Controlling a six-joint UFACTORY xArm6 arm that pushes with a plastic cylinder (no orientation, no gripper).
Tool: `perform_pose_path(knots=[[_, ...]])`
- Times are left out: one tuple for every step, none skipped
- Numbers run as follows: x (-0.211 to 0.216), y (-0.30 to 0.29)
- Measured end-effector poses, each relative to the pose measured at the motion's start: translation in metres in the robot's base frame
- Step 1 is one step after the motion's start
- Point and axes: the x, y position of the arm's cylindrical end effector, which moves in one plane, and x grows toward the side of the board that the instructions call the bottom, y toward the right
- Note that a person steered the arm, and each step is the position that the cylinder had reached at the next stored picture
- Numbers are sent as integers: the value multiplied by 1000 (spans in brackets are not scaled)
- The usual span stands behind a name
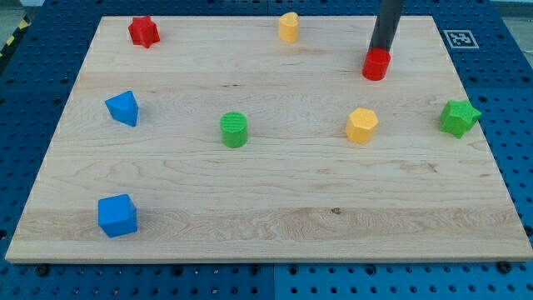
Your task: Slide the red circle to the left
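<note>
The red circle (376, 65) is a short red cylinder near the top right of the wooden board (266, 208). The dark rod comes down from the view's top edge, and my tip (381, 52) sits right behind the red circle, at its top right side, seemingly touching it. The tip's very end is partly hidden by the block.
A red star (143, 32) lies at the top left and a yellow block (288, 27) at top centre. A blue block (123, 108) and a blue cube (117, 216) are at the left. A green cylinder (234, 129), a yellow hexagon (361, 125) and a green star (459, 117) lie across the middle.
</note>
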Motion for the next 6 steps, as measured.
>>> perform_pose_path(knots=[[4,45],[19,34],[31,-4],[31,-33],[31,-55],[31,-56]])
